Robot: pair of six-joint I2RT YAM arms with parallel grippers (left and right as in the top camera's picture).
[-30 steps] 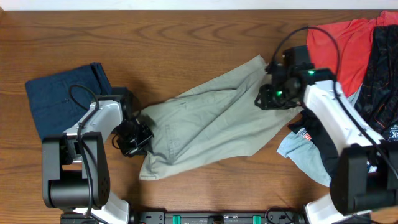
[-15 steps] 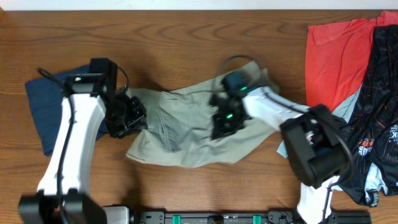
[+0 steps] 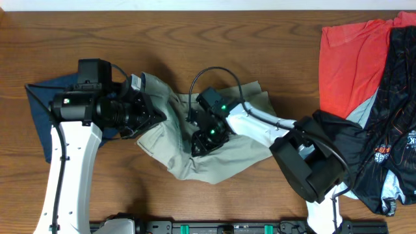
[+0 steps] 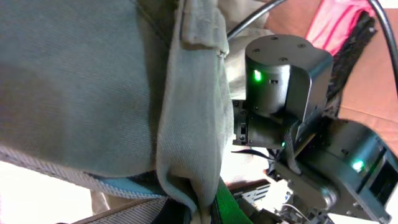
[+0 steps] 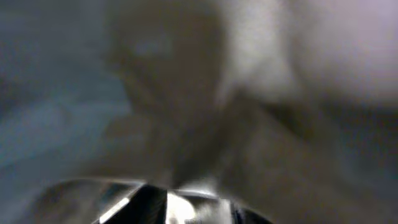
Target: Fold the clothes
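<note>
A khaki garment [image 3: 242, 148] lies bunched on the wooden table in the middle of the overhead view. My left gripper [image 3: 150, 116] is at its left end, shut on a fold of the khaki cloth and lifting it; the left wrist view shows the cloth [image 4: 124, 81] pinched between the jaws [image 4: 202, 211]. My right gripper [image 3: 200, 143] is pressed into the middle of the garment. The right wrist view is blurred, with khaki fabric [image 5: 186, 93] filling it and lying between the jaws [image 5: 186, 200]. The right arm's gripper body also shows in the left wrist view [image 4: 280, 81].
A folded dark blue garment [image 3: 38, 107] lies at the left under my left arm. At the right lie a red shirt [image 3: 351, 58], a black printed garment [image 3: 396, 91] and a light blue one [image 3: 387, 190]. The table's front rail [image 3: 214, 227] runs along the bottom.
Both grippers moved with the khaki cloth. The right one swept from the garment's right end to the middle. The left one rose and shifted slightly toward the top of the overhead view. The garment went from spread out to bunched.
</note>
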